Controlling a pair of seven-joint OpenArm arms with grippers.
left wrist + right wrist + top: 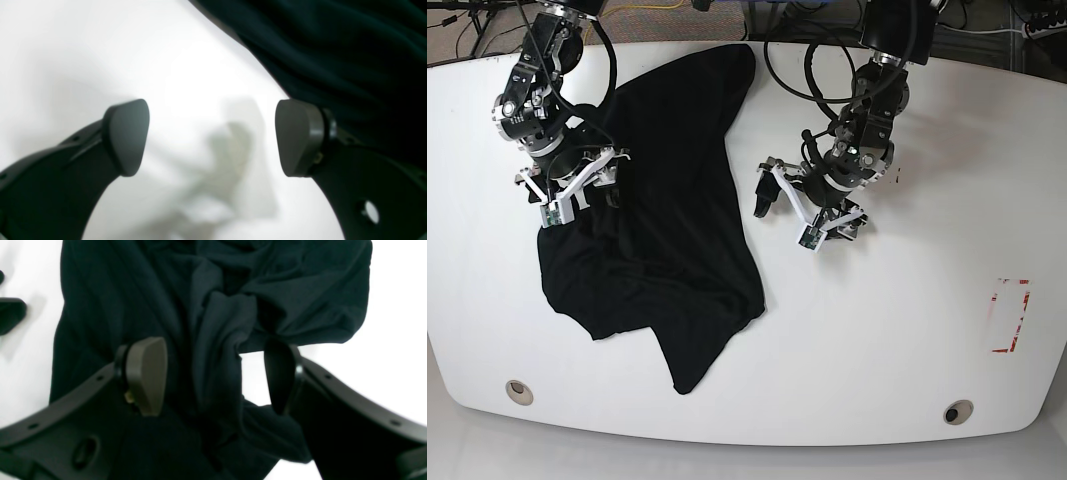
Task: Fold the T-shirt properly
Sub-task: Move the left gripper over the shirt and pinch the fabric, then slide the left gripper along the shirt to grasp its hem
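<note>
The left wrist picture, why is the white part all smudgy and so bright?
In the left wrist view the table is out of focus and washed out by glare, with soft grey shadows between the left gripper's fingers; the T-shirt is dark and blurry. The base view is sharp and evenly lit.

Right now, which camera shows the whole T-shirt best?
The base view: the entire T-shirt lies crumpled on the table, outline mostly visible. The right wrist view shows only bunched folds close up; the left wrist view catches just a dark edge in its corner.
</note>
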